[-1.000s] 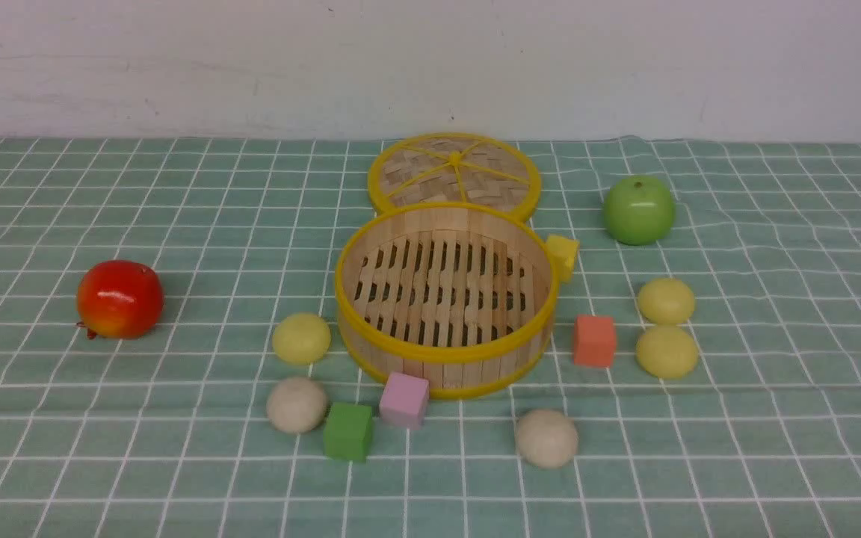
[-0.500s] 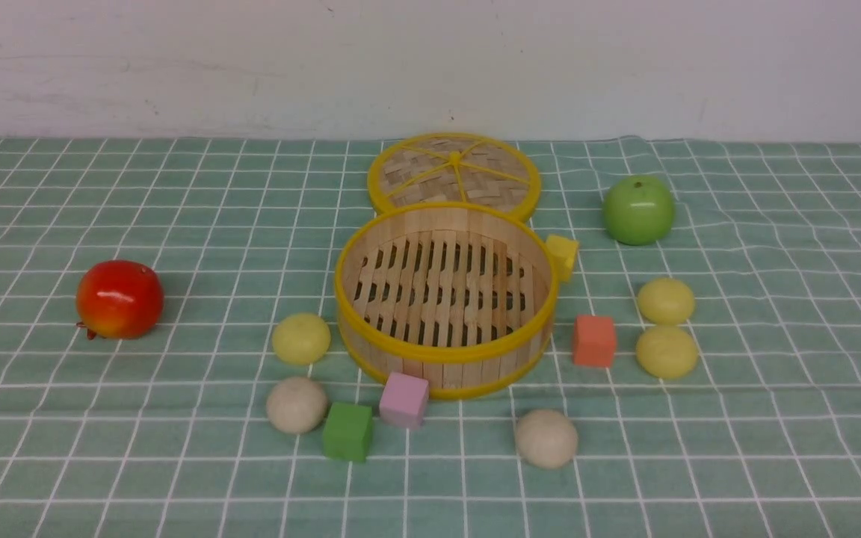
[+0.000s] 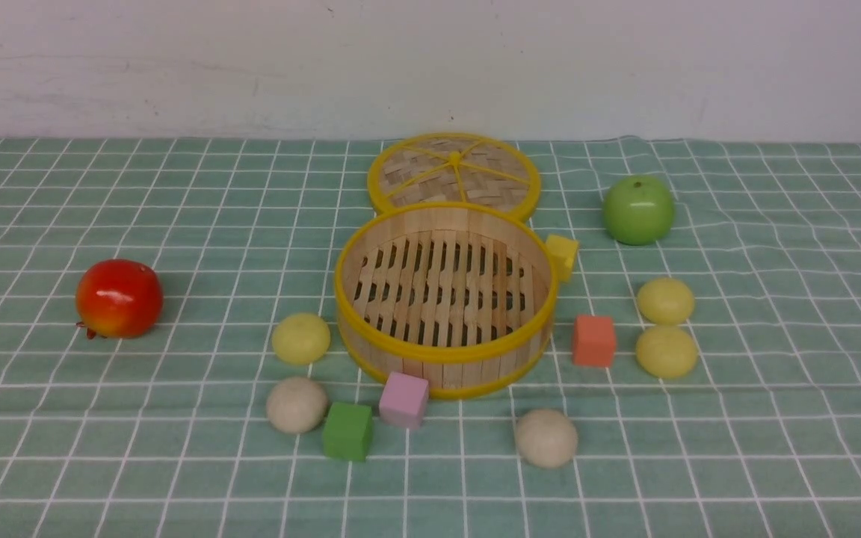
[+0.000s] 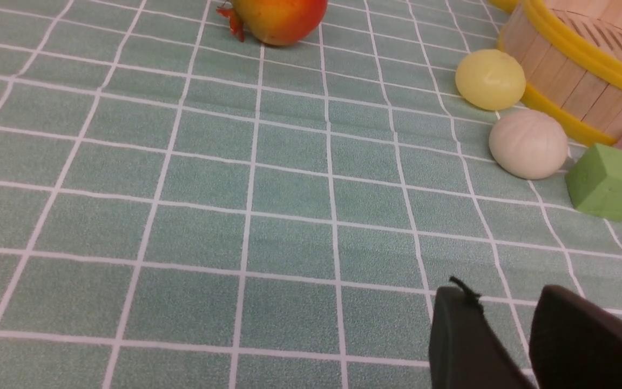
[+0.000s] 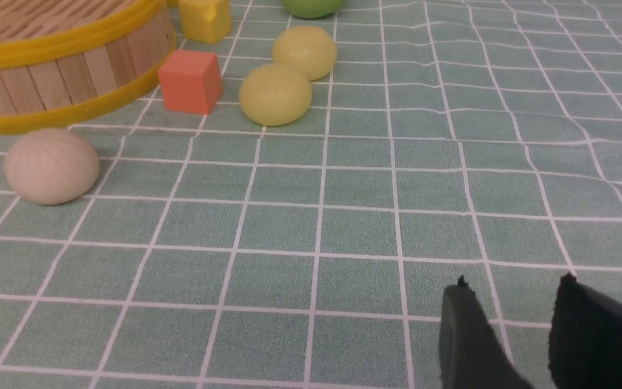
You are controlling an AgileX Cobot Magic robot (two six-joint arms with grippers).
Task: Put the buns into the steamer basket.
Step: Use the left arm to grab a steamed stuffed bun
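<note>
Across the front view nothing on the table (image 3: pixel 102 463) differs from a second ago; every bun, cube and apple lies where it lay, and neither arm shows there. The steamer basket (image 3: pixel 442 357) stands upright in the middle of the checked cloth, its slatted floor bare; all five buns rest outside it on the cloth. The left yellow bun (image 3: pixel 301 338) sits just beside the basket's left wall, with the left beige bun (image 3: pixel 297 404) just beside it on the robot's side; the right beige bun (image 3: pixel 546 438) lies in front of the basket toward the right; the far yellow bun (image 3: pixel 666 300) and the near yellow bun (image 3: pixel 667 351) sit close together to the basket's right, beyond the orange cube (image 3: pixel 594 340). The pink cube (image 3: pixel 403 400) lies at the basket's front wall, the green cube (image 3: pixel 347 430) between it and the left beige bun; the yellow cube (image 3: pixel 563 255) is at the basket's far right side. The lid (image 3: pixel 454 173) lies flat behind the basket; the green apple (image 3: pixel 638 210) is far right, the red apple (image 3: pixel 119 298) well off to the left. In its wrist view the left hand (image 4: pixel 505 294) has its dark fingers parted with cloth showing between, holding nothing; the right hand (image 5: pixel 513 283) is likewise parted and empty over bare cloth.
</note>
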